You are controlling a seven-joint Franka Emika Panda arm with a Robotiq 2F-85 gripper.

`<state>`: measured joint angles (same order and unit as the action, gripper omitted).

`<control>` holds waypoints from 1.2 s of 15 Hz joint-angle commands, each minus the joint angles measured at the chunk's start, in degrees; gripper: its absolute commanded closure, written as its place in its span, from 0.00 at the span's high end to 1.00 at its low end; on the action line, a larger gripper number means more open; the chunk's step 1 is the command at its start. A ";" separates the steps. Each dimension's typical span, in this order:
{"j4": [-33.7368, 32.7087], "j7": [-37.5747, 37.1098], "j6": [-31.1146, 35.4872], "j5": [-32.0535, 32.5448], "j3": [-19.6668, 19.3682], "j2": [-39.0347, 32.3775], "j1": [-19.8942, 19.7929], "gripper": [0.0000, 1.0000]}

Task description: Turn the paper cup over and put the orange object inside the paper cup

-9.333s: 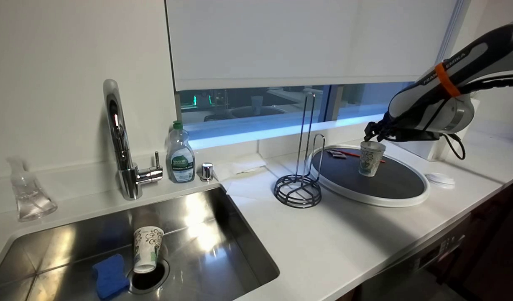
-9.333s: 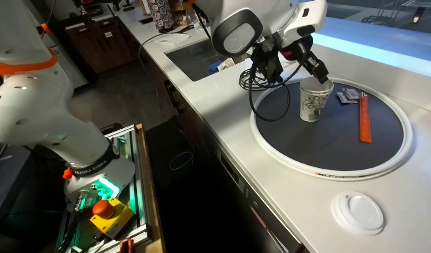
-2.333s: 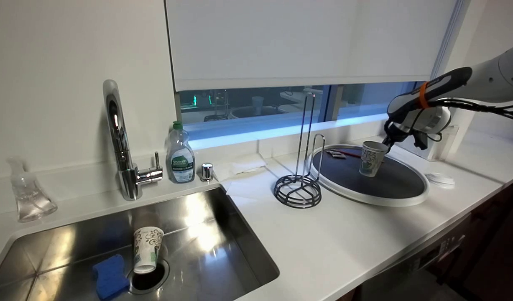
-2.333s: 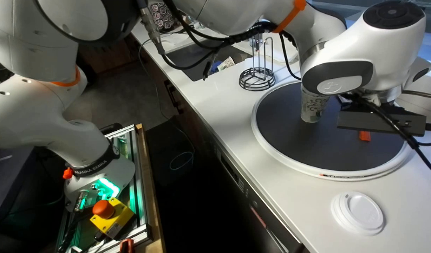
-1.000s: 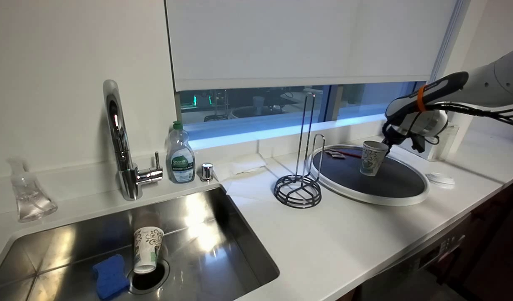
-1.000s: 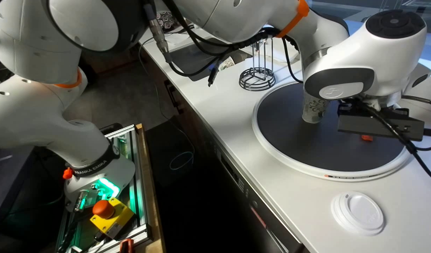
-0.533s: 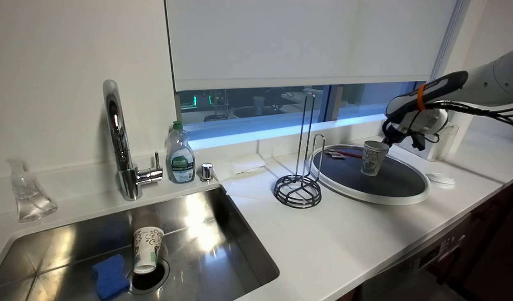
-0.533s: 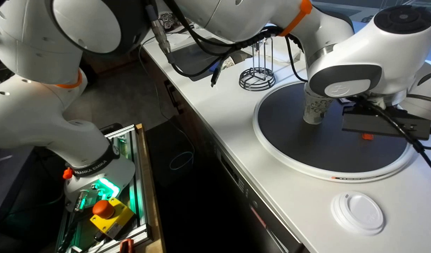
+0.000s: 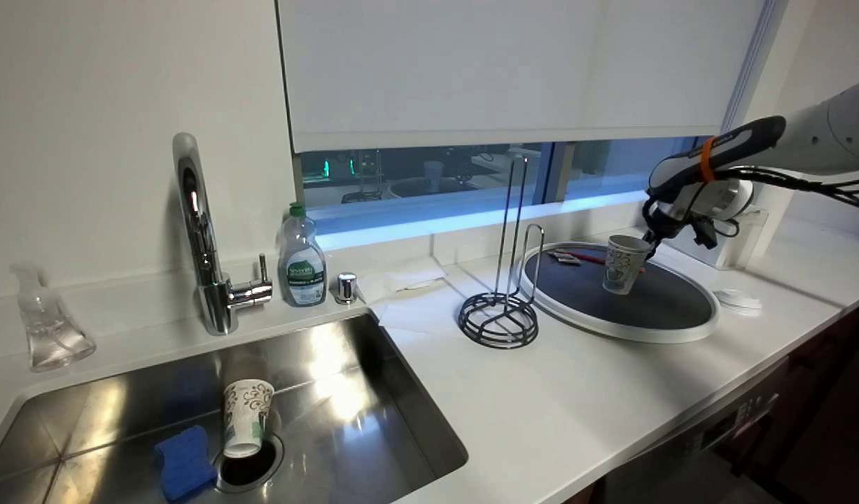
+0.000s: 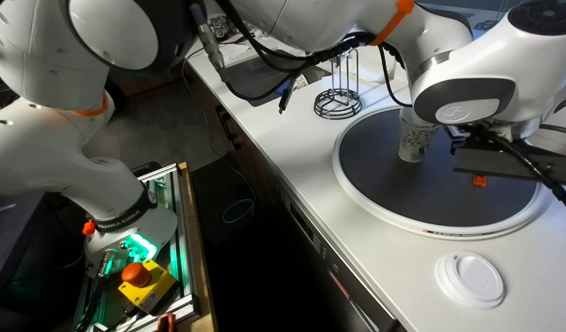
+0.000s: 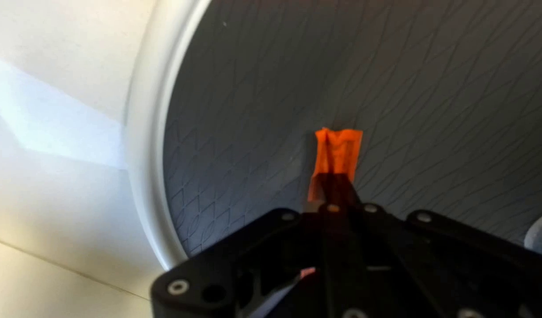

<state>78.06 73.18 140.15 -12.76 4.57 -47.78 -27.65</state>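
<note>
1. The pale counter (image 9: 513,399) ran through both exterior views; beyond it, in an exterior view, a blind (image 9: 513,70) hung over the window (image 9: 415,171) at top centre.
2. The arm (image 10: 310,23) arched across the top of an exterior view, its base (image 10: 130,221) showing at lower left there alone.
3. The sink (image 9: 373,434) filled the lower left of an exterior view, holding a second cup (image 9: 248,418) on its side and a sponge (image 9: 184,462).
4. The tray (image 9: 653,337), round and dark with a white rim, lay right of centre in both exterior views, a wire stand (image 9: 506,308) just beside it.
5. The faucet (image 9: 198,224) and soap bottle (image 9: 303,273) showed whole at the left of an exterior view.
6. The paper cup (image 9: 623,266) stood mouth up on the tray; the arm hid part of its rim where the base was in view.
7. The gripper (image 11: 335,187) was clamped on the orange sleeve (image 11: 341,152) near the centre of the wrist view, jaws together, the sleeve creased; whether it touched the tray I could not tell. Both exterior views gave only parts of it.
8. Lids (image 10: 469,280) lay at lower right in an exterior view, sachets (image 9: 563,258) at the tray's upper left.
</note>
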 commanded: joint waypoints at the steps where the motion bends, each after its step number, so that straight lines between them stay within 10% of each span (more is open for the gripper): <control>1: -0.60 -2.76 -4.55 2.52 -2.55 0.47 1.72 0.00; 10: -0.38 -9.42 -11.59 2.79 -4.64 3.78 2.67 0.00; 18: 2.80 -10.93 -3.08 1.26 -4.01 9.62 1.61 0.00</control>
<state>78.05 62.36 134.87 -10.85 0.29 -41.19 -25.71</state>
